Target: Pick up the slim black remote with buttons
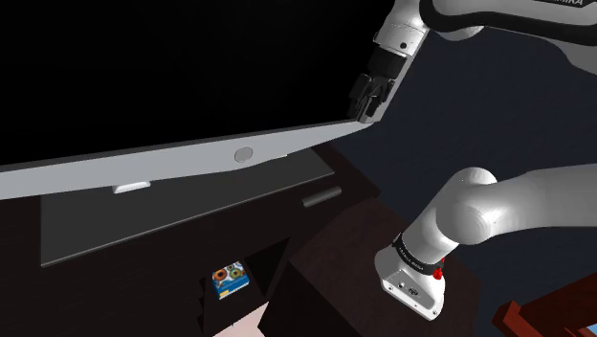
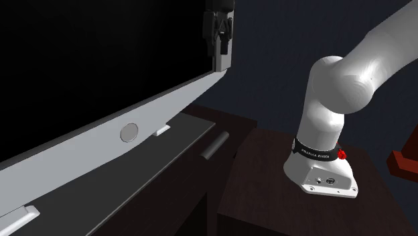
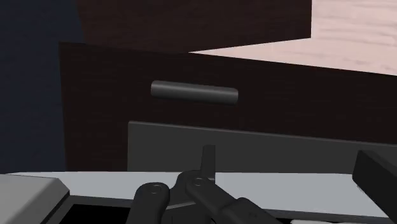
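Gripper is open and empty, upper middle of the shoulder view, right at the TV corner. Remote lies mid-frame on the cabinet. Dropping straight down might clip the TV.

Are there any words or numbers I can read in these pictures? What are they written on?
"FRANKA EMIKA": small white letters on the black band around the arm's base.
Letters on the upper arm: cut off by the picture's edge, unreadable.
Colourful box: print too small to read.
Dark remote: no readable marks.
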### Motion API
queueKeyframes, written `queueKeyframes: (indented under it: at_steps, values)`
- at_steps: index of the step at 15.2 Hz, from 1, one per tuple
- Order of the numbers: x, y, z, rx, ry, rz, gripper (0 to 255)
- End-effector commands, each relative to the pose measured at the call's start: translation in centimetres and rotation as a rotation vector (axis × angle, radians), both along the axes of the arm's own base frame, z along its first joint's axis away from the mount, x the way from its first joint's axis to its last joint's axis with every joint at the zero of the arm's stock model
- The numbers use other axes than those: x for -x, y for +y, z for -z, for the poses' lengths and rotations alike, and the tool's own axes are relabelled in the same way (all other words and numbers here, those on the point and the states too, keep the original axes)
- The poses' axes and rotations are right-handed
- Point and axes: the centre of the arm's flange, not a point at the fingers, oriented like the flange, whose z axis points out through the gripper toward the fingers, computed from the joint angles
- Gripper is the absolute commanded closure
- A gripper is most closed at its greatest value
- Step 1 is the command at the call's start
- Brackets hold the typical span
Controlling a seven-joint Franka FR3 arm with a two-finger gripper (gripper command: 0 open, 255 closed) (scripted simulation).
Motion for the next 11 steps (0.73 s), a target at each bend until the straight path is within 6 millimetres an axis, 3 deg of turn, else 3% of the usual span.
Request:
queueKeyframes:
  at_steps: [1, 11]
  values:
    - [0.0, 0.0, 0.0, 0.0, 0.0, 0.0, 0]
    - [0.6, -0.2, 13.0, 0.059, -0.063, -0.567, 0]
